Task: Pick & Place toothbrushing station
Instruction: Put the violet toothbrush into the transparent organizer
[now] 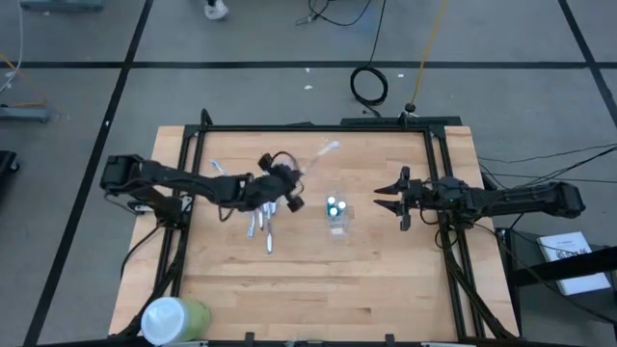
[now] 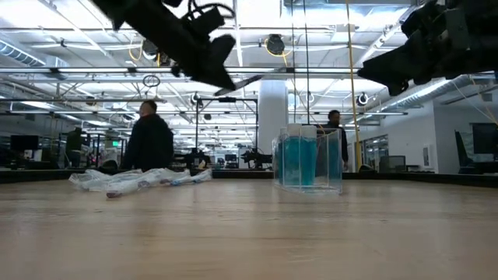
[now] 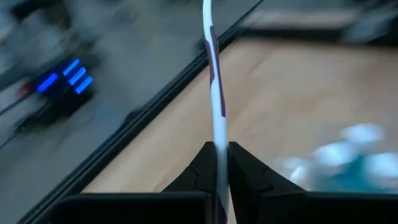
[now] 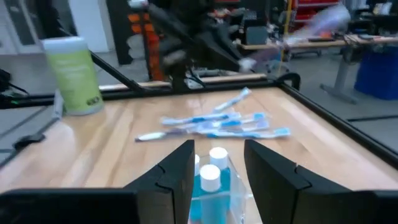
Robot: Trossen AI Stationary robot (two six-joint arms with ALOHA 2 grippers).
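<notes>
The clear plastic cup [image 4: 211, 177] stands nearest in the right wrist view, holding white-capped tubes [image 4: 214, 163] of blue liquid; it sits on the wooden table [image 1: 386, 280] near its middle. The right gripper [image 1: 384, 200] hovers just beside the cup, fingers spread and empty, pointing at it. On the cup's other side the left gripper [image 1: 294, 181] is raised above the table, jaws pressed together on a pinkish-purple toothbrush [image 3: 214, 93], which sticks out past the fingertips, tilted up and away from the cup. A loose pile of blue-and-white toothbrushes [image 1: 260, 226] lies flat on the table beyond the cup from the right gripper, under the left arm. A pale-green container [image 1: 174, 318] stands well apart from the cup, at the table's corner
</notes>
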